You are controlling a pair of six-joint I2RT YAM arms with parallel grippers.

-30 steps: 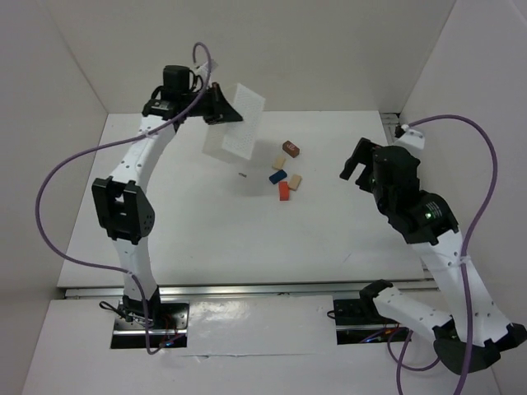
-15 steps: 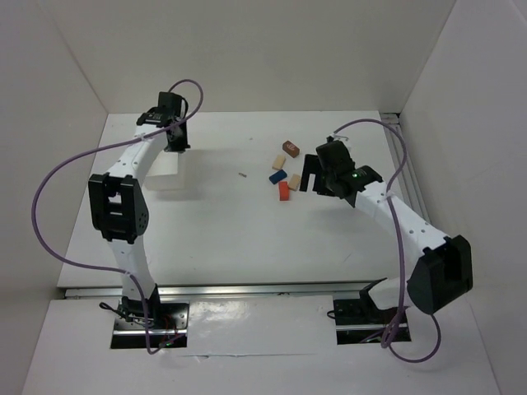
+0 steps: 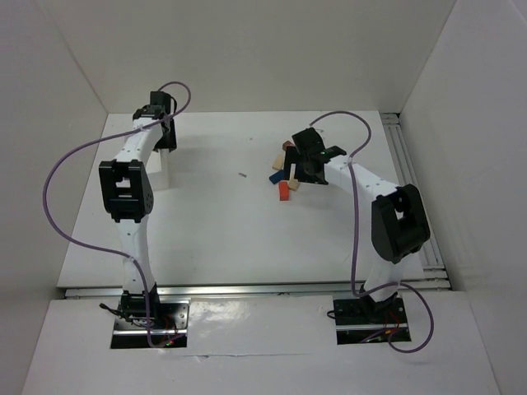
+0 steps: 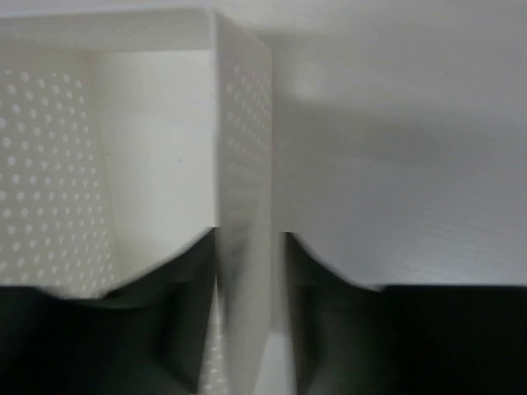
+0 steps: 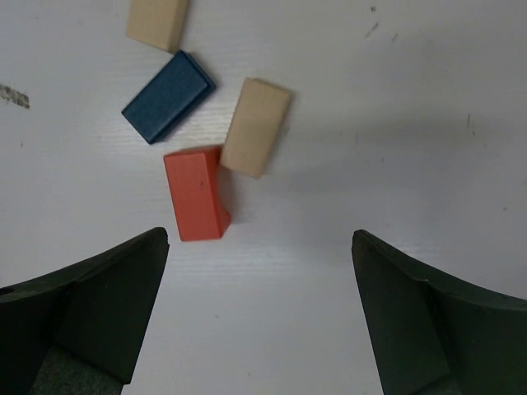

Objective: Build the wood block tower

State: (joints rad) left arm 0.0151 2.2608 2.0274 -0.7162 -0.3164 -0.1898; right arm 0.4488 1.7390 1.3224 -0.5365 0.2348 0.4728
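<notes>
Hovering released, the right jaws are facing a probably light, stiff orange-red rectangular wooden block [image 5: 196,193] at eleven o'clock, pinchable across its width.

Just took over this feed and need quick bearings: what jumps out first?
Mid-table lie an orange-red block, a blue block and two pale blocks, loose, none stacked. The right gripper hangs open just above them. At the far left, the left gripper is letting go of one wall of the white tub.
</notes>
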